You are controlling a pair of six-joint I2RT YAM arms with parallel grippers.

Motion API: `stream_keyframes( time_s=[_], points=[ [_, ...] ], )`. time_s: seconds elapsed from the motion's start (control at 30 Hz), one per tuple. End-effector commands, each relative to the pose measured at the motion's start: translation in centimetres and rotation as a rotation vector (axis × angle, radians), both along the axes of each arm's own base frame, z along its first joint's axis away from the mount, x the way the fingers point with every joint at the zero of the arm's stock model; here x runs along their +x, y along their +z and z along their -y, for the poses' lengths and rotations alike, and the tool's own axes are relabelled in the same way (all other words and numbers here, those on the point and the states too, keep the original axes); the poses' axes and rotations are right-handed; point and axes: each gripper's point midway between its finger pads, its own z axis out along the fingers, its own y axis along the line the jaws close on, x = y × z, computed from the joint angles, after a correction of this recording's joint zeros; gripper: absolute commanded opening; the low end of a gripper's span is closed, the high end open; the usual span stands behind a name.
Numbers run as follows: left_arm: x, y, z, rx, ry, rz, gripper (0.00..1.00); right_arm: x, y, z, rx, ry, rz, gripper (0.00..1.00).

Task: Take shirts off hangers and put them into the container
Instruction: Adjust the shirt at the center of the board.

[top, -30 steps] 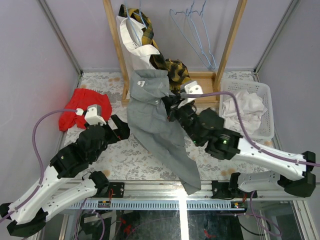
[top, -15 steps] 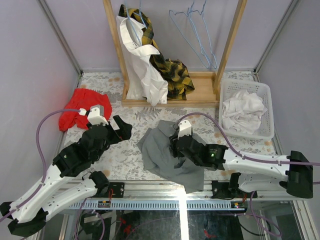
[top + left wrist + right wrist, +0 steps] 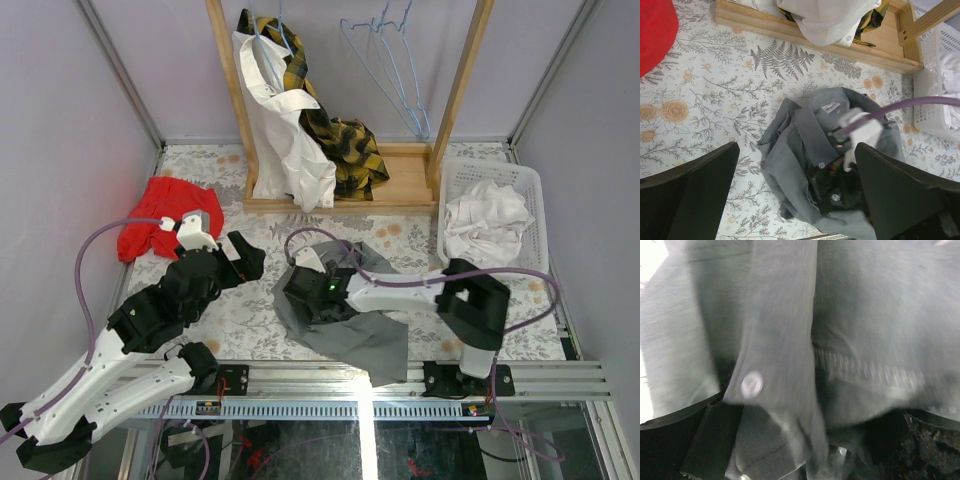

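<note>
Centrally, grey shirt (image 3: 350, 325) crumpled beneath right pincer (image 3: 795, 440) (spread wide), left pincer (image 3: 795, 147) wide, red cloth (image 3: 160, 215) nearby.

We observe bright, even light and soft shadows on the bench (image 3: 250, 310) in the top view, a sharp left wrist view, and a right wrist view smeared by motion blur, the grey shirt (image 3: 865, 315) dim low down, with blown-out white at the left edge.

A crumpled red cloth (image 3: 150, 205) lies on the flower-patterned table (image 3: 250, 310) at the left, close to the wooden rack (image 3: 228, 95) standing along the far edge.
</note>
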Motion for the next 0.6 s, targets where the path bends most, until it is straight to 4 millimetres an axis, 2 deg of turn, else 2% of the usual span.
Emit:
stream_keyframes(
  time_s=[0.0,0.2,0.23,0.27,0.33,0.37,0.4,0.43,0.47,0.57],
  points=[
    [0.2,-0.1,-0.1,-0.02,0.019,0.013,1.0,-1.0,-4.6,2.2,-0.195,-0.046,-0.104,0.99],
    [0.2,-0.4,-0.3,-0.026,0.023,0.018,1.0,-3.1,-9.7,2.8,-0.216,-0.04,-0.222,1.0],
    [0.2,-0.3,-0.3,-0.024,0.024,0.019,1.0,-3.5,-10.3,3.1,-0.221,-0.05,-0.237,0.95],
    [0.2,-0.3,-0.3,-0.02,0.025,0.018,1.0,-3.7,-10.8,3.5,-0.227,-0.064,-0.247,0.88],
    [0.2,-0.3,-0.3,-0.015,0.022,0.018,1.0,-4.0,-11.2,4.1,-0.225,-0.09,-0.254,0.66],
    [0.2,-0.4,-0.4,-0.01,0.024,0.016,1.0,-4.1,-11.1,4.2,-0.214,-0.101,-0.249,0.55],
    [0.2,-0.5,-0.4,-0.008,0.023,0.015,1.0,-4.0,-10.7,4.3,-0.197,-0.114,-0.236,0.48],
    [0.2,-0.7,-0.3,-0.004,0.022,0.013,1.0,-3.8,-10.2,4.5,-0.173,-0.123,-0.221,0.41],
    [0.3,-0.9,-0.3,0.0,0.021,0.011,1.0,-3.4,-9.3,4.1,-0.142,-0.126,-0.198,0.29],
    [0.4,-2.5,0.2,0.029,0.003,-0.015,1.0,-2.1,-6.8,4.7,-0.079,-0.164,-0.111,0.01]
  ],
)
